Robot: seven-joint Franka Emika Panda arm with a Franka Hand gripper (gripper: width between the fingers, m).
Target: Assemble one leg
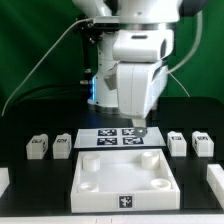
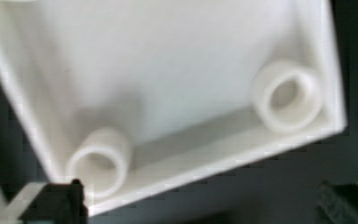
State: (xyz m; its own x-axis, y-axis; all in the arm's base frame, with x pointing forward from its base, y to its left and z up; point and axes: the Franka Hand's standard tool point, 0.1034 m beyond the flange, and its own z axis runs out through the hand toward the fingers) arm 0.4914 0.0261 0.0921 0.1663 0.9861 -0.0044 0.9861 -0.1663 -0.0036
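A black table [image 1: 190, 115] fills the lower part of the room as I see it. Over its back half stands the white Panda arm [image 1: 135, 45], its wrist pointing straight down.

In front of the arm the wide white panel [image 1: 125, 185] lies flat on the table. It has a raised rim, round sockets in its corners and a tag on its near wall. The wrist view looks down into that panel [image 2: 158, 80] and shows two of the sockets.

Just behind the panel lies the marker board [image 1: 112, 138].

The legs stand in a row on either side of the board, all apart from the panel. The outer left leg [image 1: 38, 147] and the inner left leg [image 1: 62, 145] are on the exterior view's left. The inner right leg [image 1: 177, 142] and the outer right leg [image 1: 202, 144] are on its right.

The gripper [image 1: 140, 128] hangs over the marker board's right end, near the inner right leg but not touching it. In the wrist view the gripper [image 2: 208, 205] has its dark fingertips [image 2: 60, 200] spread wide, with nothing held between them.
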